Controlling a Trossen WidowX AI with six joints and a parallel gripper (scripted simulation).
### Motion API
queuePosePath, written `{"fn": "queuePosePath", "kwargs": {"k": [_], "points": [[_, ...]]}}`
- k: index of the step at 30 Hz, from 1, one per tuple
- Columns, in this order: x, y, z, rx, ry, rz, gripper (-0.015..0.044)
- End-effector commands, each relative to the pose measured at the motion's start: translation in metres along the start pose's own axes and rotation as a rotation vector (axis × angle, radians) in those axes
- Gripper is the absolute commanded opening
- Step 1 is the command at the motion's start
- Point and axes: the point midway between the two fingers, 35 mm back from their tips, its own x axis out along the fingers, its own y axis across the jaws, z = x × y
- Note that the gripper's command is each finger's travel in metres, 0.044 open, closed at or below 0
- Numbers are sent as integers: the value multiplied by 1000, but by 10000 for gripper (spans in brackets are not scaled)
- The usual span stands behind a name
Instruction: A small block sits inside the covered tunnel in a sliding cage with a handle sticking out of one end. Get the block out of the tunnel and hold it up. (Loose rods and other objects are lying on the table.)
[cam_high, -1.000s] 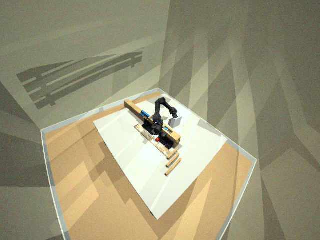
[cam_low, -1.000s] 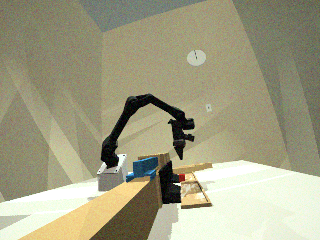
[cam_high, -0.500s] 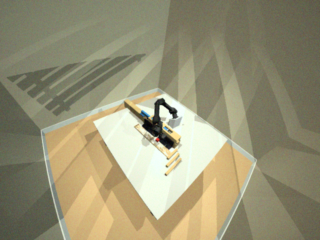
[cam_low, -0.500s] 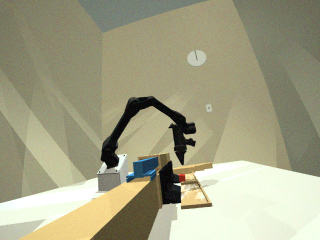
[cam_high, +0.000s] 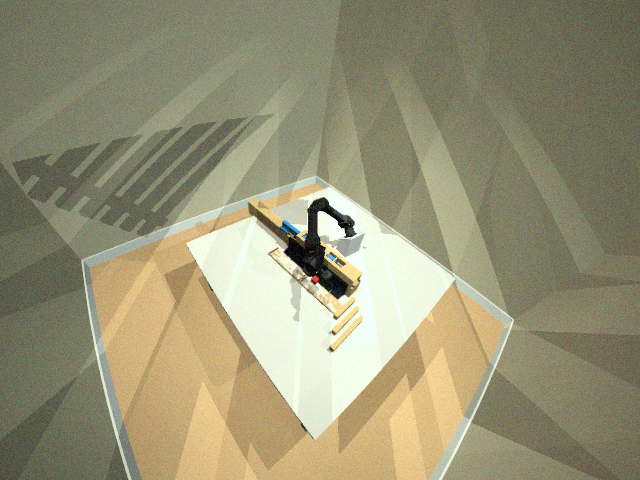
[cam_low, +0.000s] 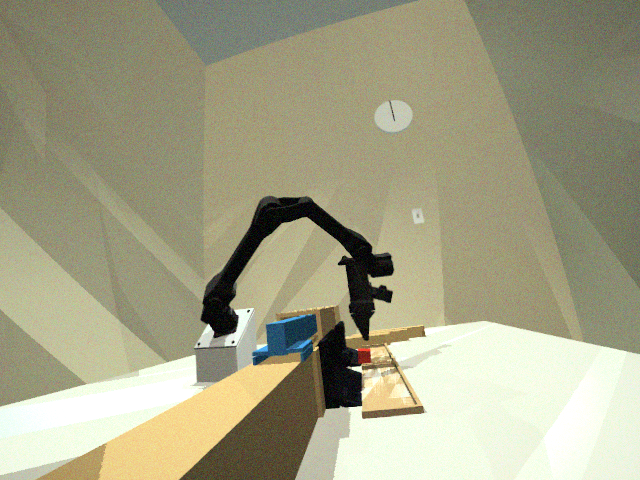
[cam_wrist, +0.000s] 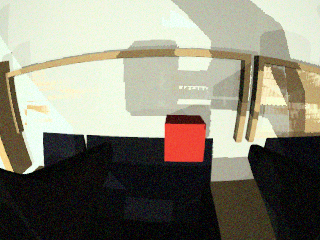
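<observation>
Block, red, cube-like, no clear long axis; wrist view: lower centre, front face toward camera. Claw spread, empty.

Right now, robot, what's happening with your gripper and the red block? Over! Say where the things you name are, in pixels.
Gripper (cam_high: 311, 272) (cam_low: 366, 338) (cam_wrist: 182, 151) open, above block. Red block (cam_high: 315, 279) (cam_low: 364, 355) (cam_wrist: 184, 142) outside tunnel, not held. Nothing seen between them.

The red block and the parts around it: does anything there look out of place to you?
Yes: the small red block sits by the black parts, outside the covered tunnel where the task places it.
</observation>
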Motion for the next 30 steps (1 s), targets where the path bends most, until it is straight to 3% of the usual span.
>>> {"fn": "queuePosePath", "kwargs": {"k": [1,30], "points": [[9,0,-2,-8,2,-9,440],[55,-4,-12,-7,5,-17,440]]}}
